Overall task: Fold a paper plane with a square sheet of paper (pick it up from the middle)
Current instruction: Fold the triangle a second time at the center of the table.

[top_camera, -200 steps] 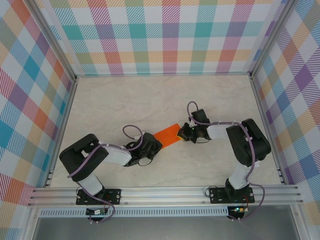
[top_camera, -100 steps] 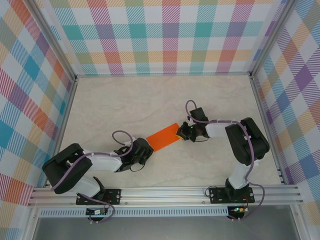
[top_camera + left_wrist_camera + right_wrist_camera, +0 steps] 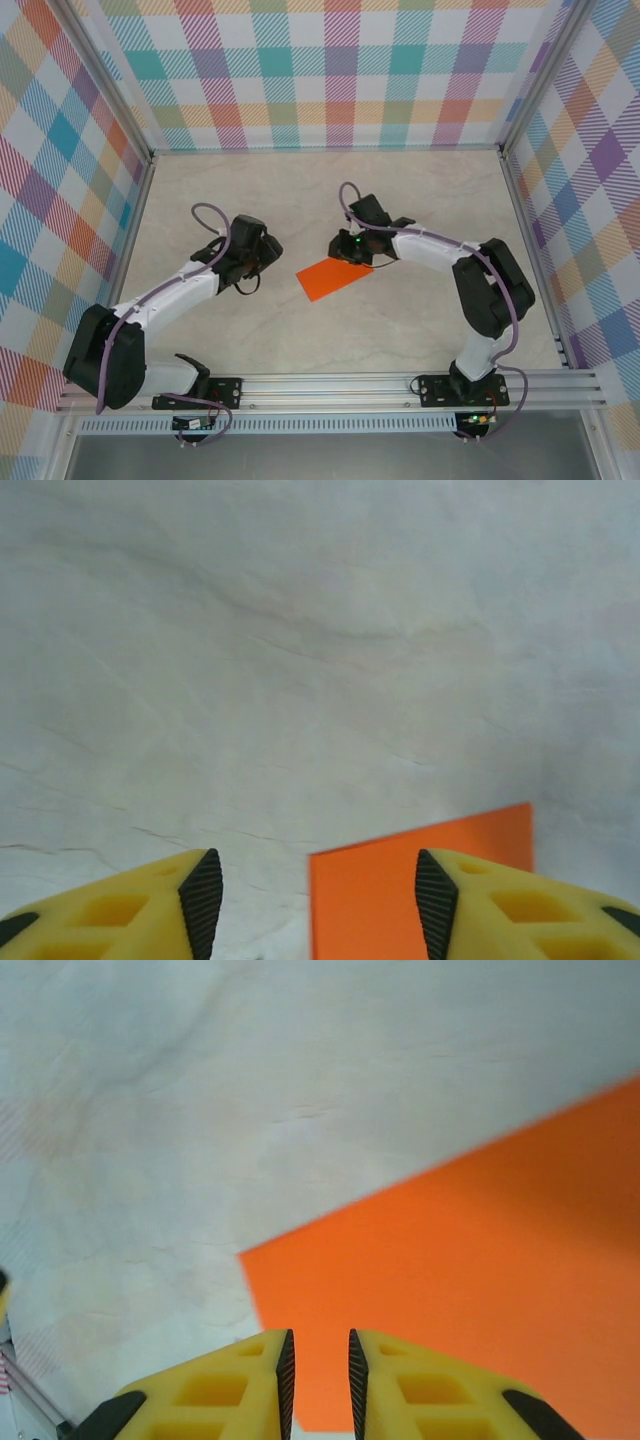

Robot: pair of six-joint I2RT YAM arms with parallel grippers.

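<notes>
The worktop (image 3: 420, 200) is a pale, marble-look surface with faint grey veins running across it; the left wrist view shows these veins as thin wavy lines. 3 upright wall panels enclose it: a back wall (image 3: 330, 70), a left wall (image 3: 50, 200) and a right wall (image 3: 600, 200), all printed in a plaid of teal, orange, pink, purple and yellow on white. Slanted aluminium posts (image 3: 105, 80) stand at the 2 back corners. A ribbed aluminium rail (image 3: 330, 388) runs along the near edge, with a slotted strip (image 3: 320, 424) just below it.
</notes>
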